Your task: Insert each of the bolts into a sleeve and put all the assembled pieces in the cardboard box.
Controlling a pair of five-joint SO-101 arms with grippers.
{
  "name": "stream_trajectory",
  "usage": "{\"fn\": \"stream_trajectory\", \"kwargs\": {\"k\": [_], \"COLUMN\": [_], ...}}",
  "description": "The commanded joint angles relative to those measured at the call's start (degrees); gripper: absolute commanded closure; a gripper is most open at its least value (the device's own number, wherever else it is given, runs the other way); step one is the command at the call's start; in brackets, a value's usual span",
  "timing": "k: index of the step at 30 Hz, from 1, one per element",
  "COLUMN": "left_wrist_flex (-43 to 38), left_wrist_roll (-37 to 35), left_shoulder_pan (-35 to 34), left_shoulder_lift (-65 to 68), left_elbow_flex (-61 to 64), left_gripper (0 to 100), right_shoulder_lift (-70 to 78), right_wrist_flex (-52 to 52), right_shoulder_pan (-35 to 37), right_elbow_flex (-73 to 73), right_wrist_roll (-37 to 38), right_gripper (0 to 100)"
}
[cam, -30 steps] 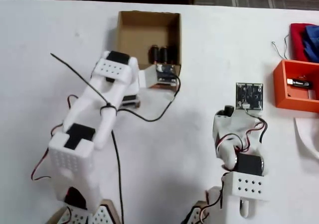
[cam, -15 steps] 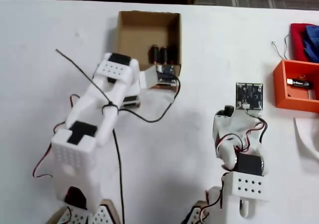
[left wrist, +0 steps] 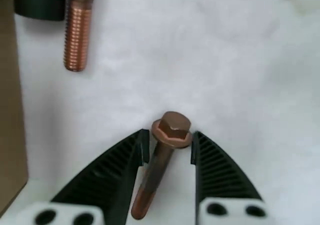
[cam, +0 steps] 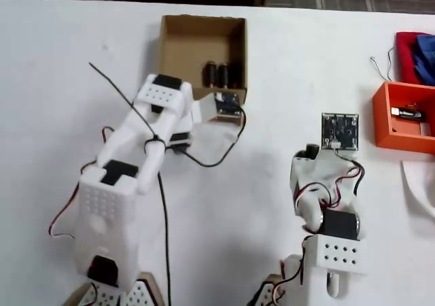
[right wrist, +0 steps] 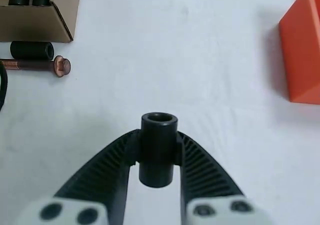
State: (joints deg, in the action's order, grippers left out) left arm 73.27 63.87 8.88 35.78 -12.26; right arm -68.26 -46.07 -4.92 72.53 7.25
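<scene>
**Colleague:** Where are we on this one?

**Me:** My left tool (left wrist: 169,139) has its jaws drawn in around a bolt (left wrist: 171,127). It grips just under the hex head, with the shank running back between the fingers. My right tool (right wrist: 158,139) is clamped on a black sleeve (right wrist: 159,155), which stands upright with its open bore facing up.

**Colleague:** And where do they sit?

**Me:** The left tool is just beside the cardboard box (cam: 183,47), by the wall that faces the arms. The right tool is well apart from the box, out on that same side.

**Colleague:** So that pair isn't joined yet?

**Me:** No. Bolt and sleeve are in separate tools, well apart. I'd call that the step in hand: bring them together and pass the bolt into the bore.

**Colleague:** Anything already done?

**Me:** Inside the box, against that same wall, lie what I take for assembled pieces (cam: 221,75), dark with copper showing. There are two or maybe three; I can't count them surely.

**Colleague:** What's left after this pair?

**Me:** A loose sleeve (right wrist: 32,50) and a loose bolt (right wrist: 30,65) lie side by side on the surface (right wrist: 200,45), just outside the box's wall and not joined. By my reckoning there is one pair in the tools and one pair waiting, and then both go into the box.
</scene>
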Motion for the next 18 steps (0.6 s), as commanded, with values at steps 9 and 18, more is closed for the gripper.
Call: {"fn": "stream_trajectory", "kwargs": {"k": [9,18], "left_wrist_flex": [2.02,21.01], "left_wrist_roll": [-0.26,-12.75], "left_shoulder_pan": [0.62,1.93], "left_shoulder_lift": [2.9,2.81], "left_elbow_flex": [-4.79,-30.46], "left_gripper": [97,98], "right_shoulder_lift": [-1.71,-1.8], "right_wrist_flex": [1.45,1.45], "right_shoulder_pan": [-0.4,-0.66], "right_elbow_flex": [-0.35,-0.35], "right_wrist_roll": [-0.44,-0.44], "right_gripper": [97.8,97.8]}}
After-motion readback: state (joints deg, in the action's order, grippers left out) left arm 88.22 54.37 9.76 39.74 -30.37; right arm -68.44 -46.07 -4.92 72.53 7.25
